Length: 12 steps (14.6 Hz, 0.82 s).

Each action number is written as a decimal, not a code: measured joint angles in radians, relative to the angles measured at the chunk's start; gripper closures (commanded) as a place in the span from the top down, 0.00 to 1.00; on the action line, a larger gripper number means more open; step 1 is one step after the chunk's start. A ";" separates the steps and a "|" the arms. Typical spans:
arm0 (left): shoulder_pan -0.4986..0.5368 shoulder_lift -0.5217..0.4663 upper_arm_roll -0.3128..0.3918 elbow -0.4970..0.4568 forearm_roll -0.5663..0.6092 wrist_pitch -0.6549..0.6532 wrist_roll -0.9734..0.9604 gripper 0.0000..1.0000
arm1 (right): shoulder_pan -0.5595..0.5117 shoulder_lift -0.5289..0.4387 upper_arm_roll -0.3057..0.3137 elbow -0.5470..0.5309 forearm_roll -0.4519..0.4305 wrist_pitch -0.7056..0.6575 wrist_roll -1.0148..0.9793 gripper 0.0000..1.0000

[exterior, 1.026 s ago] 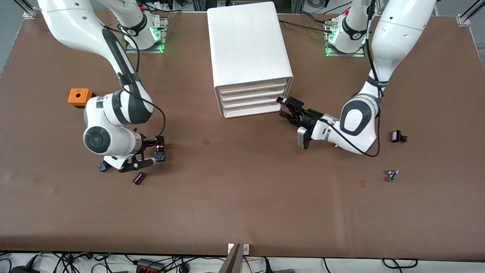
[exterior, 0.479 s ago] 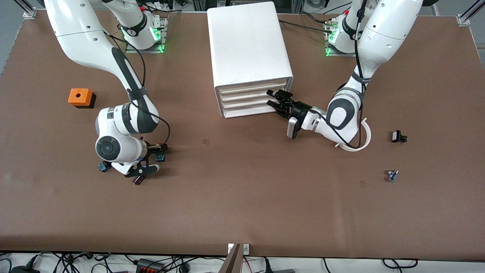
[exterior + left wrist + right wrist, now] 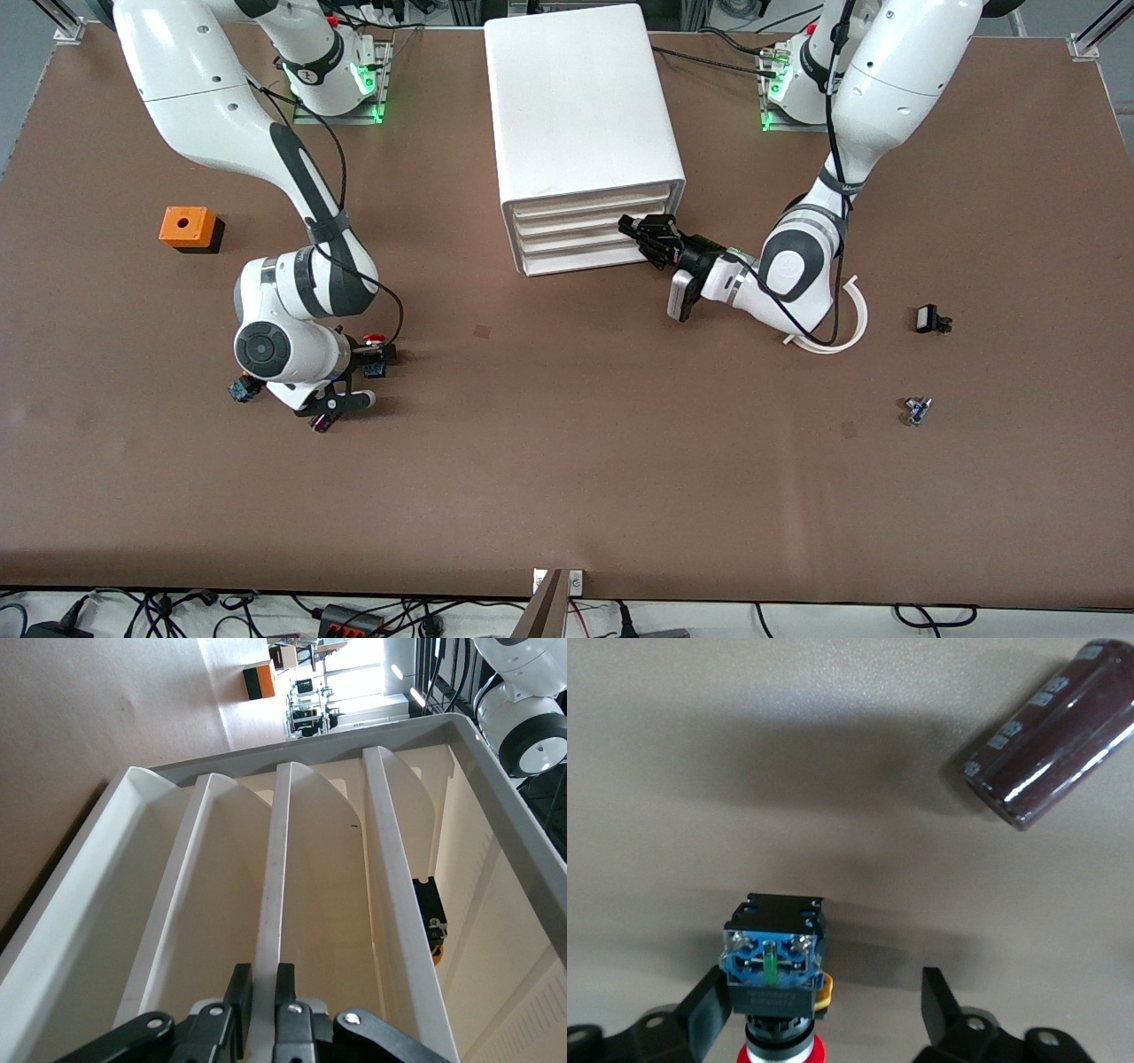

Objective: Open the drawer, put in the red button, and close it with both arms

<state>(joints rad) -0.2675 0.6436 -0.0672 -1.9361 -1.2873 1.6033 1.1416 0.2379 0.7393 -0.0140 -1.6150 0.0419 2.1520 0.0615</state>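
Observation:
The red button (image 3: 376,348) lies on the table near the right arm's end; its blue base and red cap show in the right wrist view (image 3: 774,967). My right gripper (image 3: 358,377) is open and low around it. The button is beside one finger (image 3: 709,1014) and apart from the other. The white drawer unit (image 3: 576,97) stands mid-table with its drawers closed. My left gripper (image 3: 644,233) is at its front, shut on the white front lip of a middle drawer (image 3: 266,930), with one finger (image 3: 237,992) on each side.
A dark brown cylinder (image 3: 321,423) lies just nearer the camera than the right gripper and shows in the right wrist view (image 3: 1050,753). An orange cube (image 3: 188,228), a small blue part (image 3: 239,388), a white curved strip (image 3: 860,303), a black part (image 3: 930,319) and a small part (image 3: 917,409) lie about.
My left gripper moved in to the drawer unit's front and closed on a drawer lip. My right arm came down over the red button, with the button between its open fingers.

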 measured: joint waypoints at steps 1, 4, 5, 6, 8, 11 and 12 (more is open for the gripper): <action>0.001 0.002 0.000 0.000 -0.004 -0.002 0.002 0.03 | 0.000 0.000 0.000 0.001 0.002 0.003 0.007 0.33; 0.001 0.003 0.000 0.000 -0.005 -0.004 0.003 0.02 | -0.005 0.000 -0.001 0.007 0.021 0.009 0.012 0.00; 0.001 0.003 0.000 0.000 -0.005 -0.004 0.003 0.02 | -0.007 0.000 -0.001 0.011 0.022 0.009 0.012 0.00; 0.001 0.003 0.000 0.000 -0.005 -0.004 0.003 0.02 | -0.006 0.000 0.000 0.021 0.022 0.011 0.012 0.00; 0.002 0.003 0.001 0.004 -0.005 -0.004 0.003 0.02 | 0.000 -0.004 0.001 0.076 0.022 0.002 0.012 0.00; 0.003 0.010 0.013 0.041 -0.005 0.007 -0.006 0.02 | 0.010 -0.027 0.007 0.198 0.022 -0.071 0.011 0.00; 0.004 0.016 0.020 0.061 -0.005 0.008 -0.016 0.02 | 0.020 -0.037 0.009 0.239 0.022 -0.096 0.010 0.00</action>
<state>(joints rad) -0.2632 0.6599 -0.0469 -1.8748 -1.2920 1.6116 1.1255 0.2578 0.7018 -0.0046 -1.3765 0.0643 2.0558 0.0719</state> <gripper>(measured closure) 0.859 0.586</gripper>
